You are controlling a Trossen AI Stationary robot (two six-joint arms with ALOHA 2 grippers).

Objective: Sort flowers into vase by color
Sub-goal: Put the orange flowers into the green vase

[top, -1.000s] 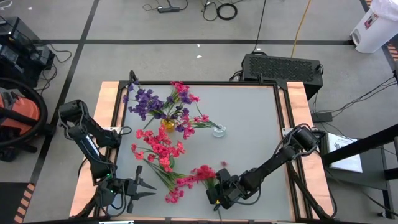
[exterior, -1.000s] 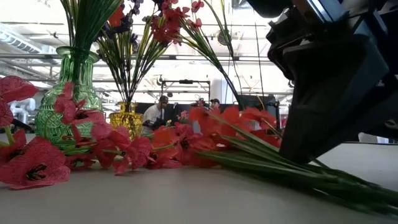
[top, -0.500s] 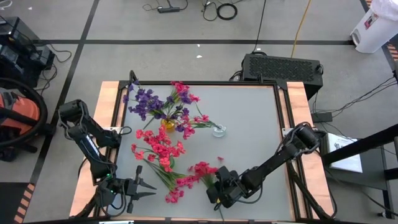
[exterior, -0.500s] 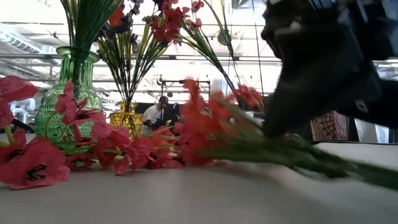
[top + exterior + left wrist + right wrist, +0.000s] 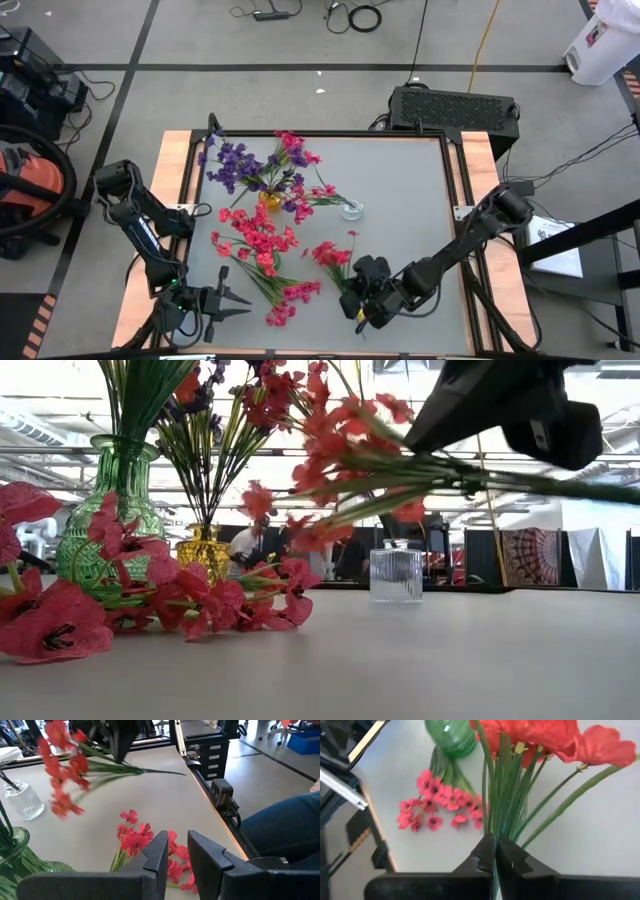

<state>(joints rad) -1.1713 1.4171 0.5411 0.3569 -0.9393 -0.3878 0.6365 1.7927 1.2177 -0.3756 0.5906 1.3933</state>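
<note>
The jaws of the right gripper [image 5: 495,851] are clenched on a pink-red sprig [image 5: 330,253], which is held above the desk [image 5: 410,190], just in front of the small clear glass jar [image 5: 351,210]. The left gripper [image 5: 243,303], jaws slightly parted and holding nothing, is parked at the desk's front edge, well apart from the jar.

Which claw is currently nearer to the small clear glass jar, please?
Right. The right claw holds a red sprig just beside the jar; the left claw waits at the table's front-left corner.

right pincer [image 5: 495,851] clamped on red flower stems [image 5: 506,795], green vase [image 5: 451,735] beyond
</note>
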